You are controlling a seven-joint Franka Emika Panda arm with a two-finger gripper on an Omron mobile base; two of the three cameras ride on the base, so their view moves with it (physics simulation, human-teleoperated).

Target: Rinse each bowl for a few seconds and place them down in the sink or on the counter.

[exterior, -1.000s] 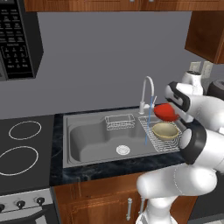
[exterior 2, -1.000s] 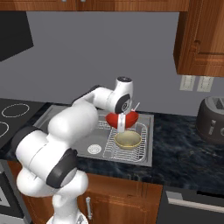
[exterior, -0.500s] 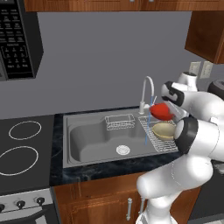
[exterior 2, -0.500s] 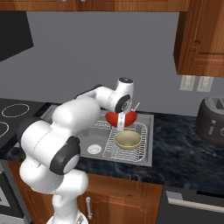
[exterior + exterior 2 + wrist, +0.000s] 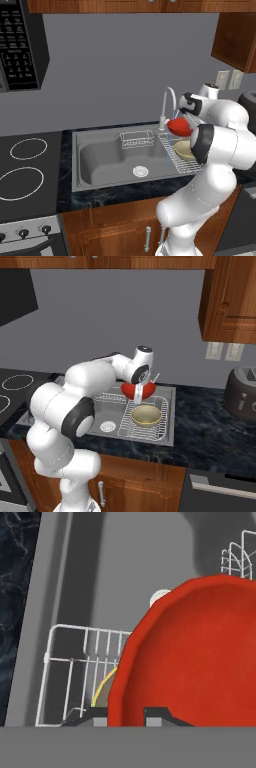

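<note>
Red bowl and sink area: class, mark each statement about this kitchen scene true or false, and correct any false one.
1. The tool is shut on the red bowl. True.
2. The red bowl rests on the counter. False: it is held in the air above the sink.
3. The tan bowl sits in the wire rack on the sink's smaller side. True.
4. The tan bowl lies over the round drain. False: the drain is in the large basin, apart from it.
5. A thin stream of water runs from the tap. True.
</note>
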